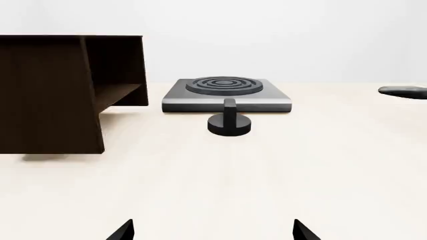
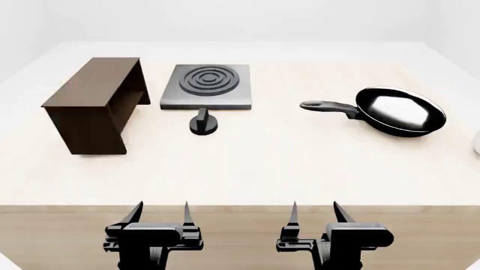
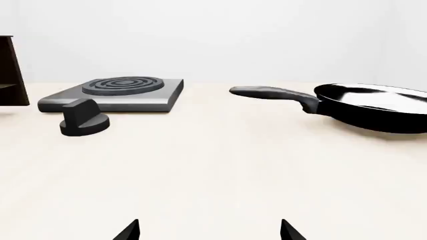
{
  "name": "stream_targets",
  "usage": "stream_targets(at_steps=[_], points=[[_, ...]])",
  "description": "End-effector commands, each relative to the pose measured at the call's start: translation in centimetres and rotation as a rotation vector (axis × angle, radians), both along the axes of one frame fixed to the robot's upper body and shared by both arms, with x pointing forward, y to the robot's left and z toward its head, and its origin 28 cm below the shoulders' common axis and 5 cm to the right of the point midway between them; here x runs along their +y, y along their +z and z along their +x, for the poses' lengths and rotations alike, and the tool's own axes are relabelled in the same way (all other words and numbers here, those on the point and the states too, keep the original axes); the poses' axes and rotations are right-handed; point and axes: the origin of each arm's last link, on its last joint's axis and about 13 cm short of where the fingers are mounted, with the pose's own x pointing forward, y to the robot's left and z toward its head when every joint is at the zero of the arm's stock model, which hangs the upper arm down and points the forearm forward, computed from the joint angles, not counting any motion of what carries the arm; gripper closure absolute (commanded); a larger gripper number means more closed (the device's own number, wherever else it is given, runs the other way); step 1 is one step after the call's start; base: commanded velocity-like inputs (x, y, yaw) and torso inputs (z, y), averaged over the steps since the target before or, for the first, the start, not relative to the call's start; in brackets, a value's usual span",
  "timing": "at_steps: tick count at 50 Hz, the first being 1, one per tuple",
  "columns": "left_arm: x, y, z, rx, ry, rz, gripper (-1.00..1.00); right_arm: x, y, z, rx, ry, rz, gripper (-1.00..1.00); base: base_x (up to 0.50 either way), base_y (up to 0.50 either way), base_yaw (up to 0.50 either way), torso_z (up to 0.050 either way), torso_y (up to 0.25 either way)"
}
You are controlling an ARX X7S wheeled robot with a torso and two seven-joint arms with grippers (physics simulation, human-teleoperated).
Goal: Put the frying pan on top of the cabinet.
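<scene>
Head view | frying pan point(image 2: 401, 111) bare | cabinet point(image 2: 94, 104) top bare | both grippers apart

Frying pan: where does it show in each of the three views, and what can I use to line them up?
Head view: frying pan at right, handle toward the burner plate.
Right wrist view: pan at, right side, cut by the edge.
Left wrist view: only its handle tip.
Shared landmark: the burner plate and black knob.
</scene>
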Motion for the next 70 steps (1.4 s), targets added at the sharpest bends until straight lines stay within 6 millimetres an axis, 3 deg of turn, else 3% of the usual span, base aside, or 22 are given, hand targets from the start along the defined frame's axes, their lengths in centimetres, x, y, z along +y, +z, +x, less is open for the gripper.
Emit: stream_targets(at_steps=[1, 6, 40, 43, 45, 46, 48, 49, 51, 53, 58, 70], points=[[0.0, -0.1, 0.1, 0.001, 0.009, 0.009, -1.0, 0.0, 0.0, 0.1, 0.006, 0.009, -0.002, -1.0, 0.0, 0.0, 0.0, 0.0, 0.0], [0.0, -0.2, 0.2, 0.006, 0.011, 0.016, -1.0, 0.0, -0.2, 0.1, 0.031, 0.016, 0.014, -1.0, 0.0, 0.0, 0.0, 0.0, 0.0], [-0.1, -0.5, 0.3, 0.025, 0.01, 0.031, -1.0, 0.0, -0.4, 0.3, 0.048, 0.002, 0.01, -1.0, 0.0, -0.5, 0.0, 0.0, 0.0], [-0.1, 1.0, 0.5, 0.027, -0.004, 0.035, -1.0, -0.4, 0.9, 0.7, 0.049, -0.066, 0.024, -1.0, 0.0, -0.33, 0.0, 0.0, 0.0], [-0.1, 3.2, 1.0, -0.032, -0.002, 0.082, -1.0, -0.9, 3.9, 1.4, 0.054, -0.077, 0.021, -1.0, 0.0, 0.0, 0.0, 0.0, 0.0], [-0.2, 7.8, 2.8, -0.132, -0.042, 0.037, -1.0, -1.6, 7.7, 2.3, -0.018, -0.068, 0.025, -1.0, 0.0, 0.0, 0.0, 0.0, 0.0], [-0.1, 11.7, 3.6, -0.105, 0.012, 0.016, -1.0, -1.8, 12.7, 2.2, -0.062, -0.103, -0.034, -1.0, 0.0, 0.0, 0.0, 0.0, 0.0], [-0.1, 14.1, 3.9, -0.129, 0.01, 0.021, -1.0, -1.9, 14.7, 2.0, -0.066, -0.065, -0.06, -1.0, 0.0, 0.0, 0.0, 0.0, 0.0], [0.1, 15.9, 4.0, -0.244, 0.067, 0.079, -1.0, -2.2, 16.2, 1.6, -0.121, -0.017, -0.046, -1.0, 0.08, 0.0, 0.0, 0.0, 0.0], [0.3, 16.4, 4.2, -0.179, 0.027, 0.005, -1.0, -2.2, 16.2, 1.8, -0.135, -0.044, -0.083, -1.0, 0.5, 0.0, 0.0, 0.0, 0.0], [0.9, 14.0, 4.7, -0.112, 0.038, -0.024, -1.0, -2.7, 15.3, 1.9, -0.131, -0.067, -0.035, -1.0, 0.5, 0.0, 0.0, 0.0, 0.0], [0.8, 13.8, 5.0, -0.13, 0.051, 0.015, -1.0, -2.9, 15.3, 2.2, -0.143, -0.1, -0.04, -1.0, 0.5, 0.0, 0.0, 0.0, 0.0]])
